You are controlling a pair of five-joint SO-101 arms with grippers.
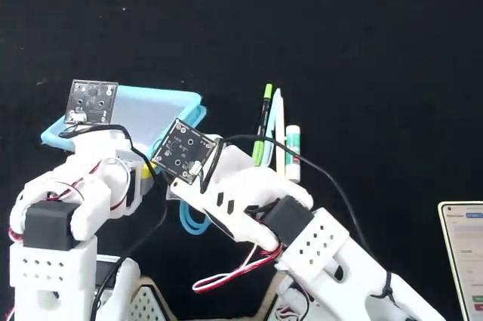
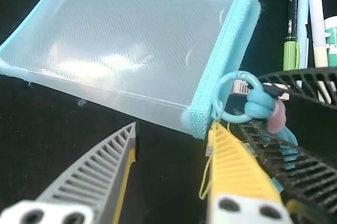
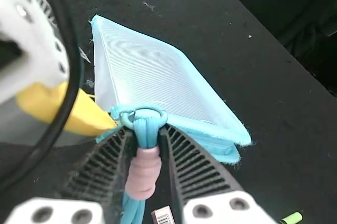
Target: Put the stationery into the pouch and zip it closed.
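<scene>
The right gripper (image 3: pixel 143 132) has its black ribbed fingers (image 3: pixel 195 166) pressed together on the looped light-blue cord pull (image 3: pixel 143 168) with its pink bead. It grips just behind the pale-blue ring (image 3: pixel 158 112) that ties the cord to the zip at the pouch's corner. This grip looks meant for working the zip, since the cord is the one part a pinch can draw along the teeth.

The left gripper (image 2: pixel 172 129) stands part open and holds nothing. Its yellow finger (image 2: pixel 231 171) is touching or just beside that same corner, and its grey finger (image 2: pixel 100 176) is clear of the pouch's long edge. I judge it is placed to clamp the corner and brace the pouch against the other arm's pull.

The translucent light-blue zip pouch (image 2: pixel 137 45) is held up over the black cloth table (image 1: pixel 339 49) in front of both wrists. Nothing shows through its clear wall, so it looks empty. In the right wrist view the edge far from the ring seems to part into two layers, but I cannot tell how far the zip is open.

The stationery lies outside in a close row on the table, just beside the pouch on the right arm's side:
- a slim green pen (image 2: pixel 290 23)
- a pale-blue pen (image 2: pixel 304 13)
- a white pen (image 2: pixel 317 18)
- a white glue stick with a green label (image 1: pixel 293 151)

None of it is packed yet, so the task looks barely begun.
</scene>
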